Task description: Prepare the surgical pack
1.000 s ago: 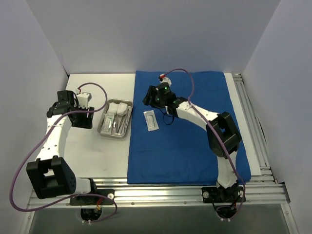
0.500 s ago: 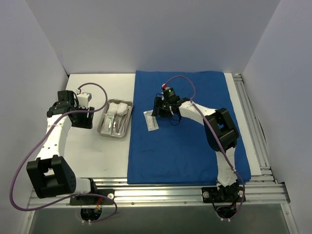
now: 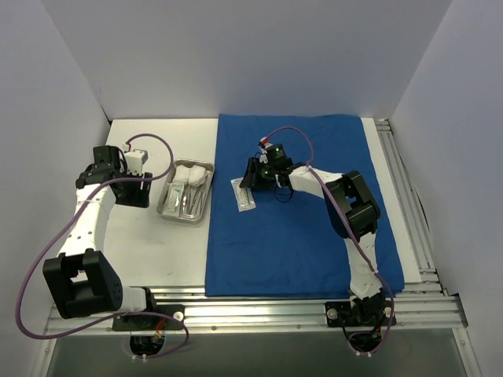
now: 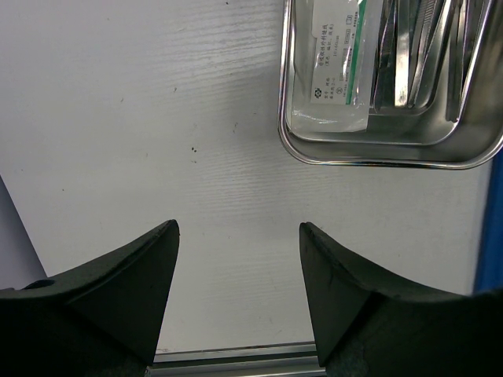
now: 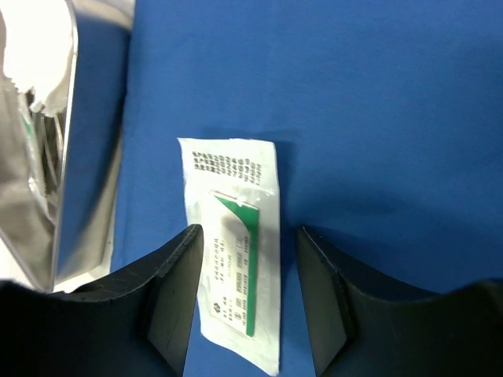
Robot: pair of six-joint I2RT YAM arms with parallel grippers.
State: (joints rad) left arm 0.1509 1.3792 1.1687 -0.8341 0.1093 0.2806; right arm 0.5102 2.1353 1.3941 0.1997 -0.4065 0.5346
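The right claw hangs low over a white sachet at the 9 o'clock side of the blue cloth. Its fingers are apart and grip nothing. The steel tray with the second sachet, instruments and gauze stands on the bench at 9 o'clock of the cloth. The left claw is wide open and empty.

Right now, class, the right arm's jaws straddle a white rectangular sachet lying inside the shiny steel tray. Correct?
Not quite: that white rectangular sachet lies on the royal-blue cloth drape, beside the shiny rectangular steel tray, not inside it, as the right wrist view shows. The right arm's jaws do straddle it.
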